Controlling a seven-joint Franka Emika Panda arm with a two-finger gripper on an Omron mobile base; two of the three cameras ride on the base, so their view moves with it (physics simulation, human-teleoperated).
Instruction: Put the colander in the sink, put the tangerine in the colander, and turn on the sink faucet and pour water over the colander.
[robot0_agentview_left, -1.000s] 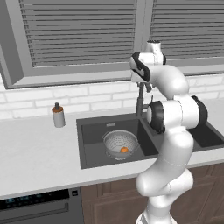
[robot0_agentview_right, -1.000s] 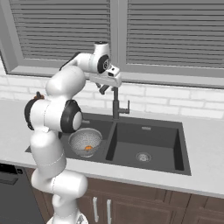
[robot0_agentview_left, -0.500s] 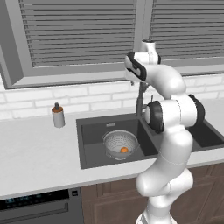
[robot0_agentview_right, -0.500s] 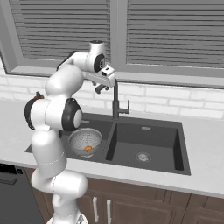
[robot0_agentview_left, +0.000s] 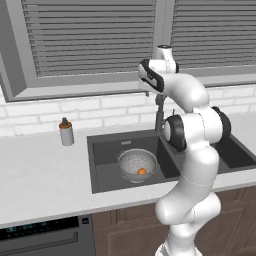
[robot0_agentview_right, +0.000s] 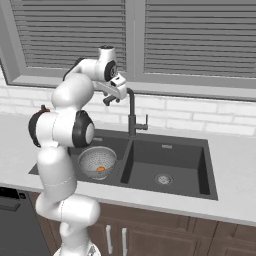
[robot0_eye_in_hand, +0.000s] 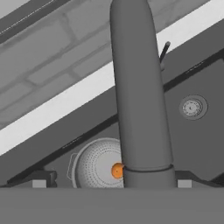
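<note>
Right base view: nearest sits the colander in the left basin of the sink, with the tangerine inside it, so two parts of the task look done and the water is what remains. Behind, at the divider between the basins, stands the faucet, its small lever jutting right from the stem. The pincer hangs high at the spout's left end, just above the arch, its jaws spread wide and gripping nothing.

In the hand view the spout runs up the middle between the finger tips, with the colander and tangerine at the lower left and the lever off to the upper right.

The spout seems to be still swinging left toward the colander, so the step in hand is probably turning the spout. To do it well, the pincer should keep moving left with the spout between its fingers, until the spout is over the colander.

The arm rises from the base, bends at the elbow over the near rim, and reaches up and back toward the window, wrist turned downward.
</note>
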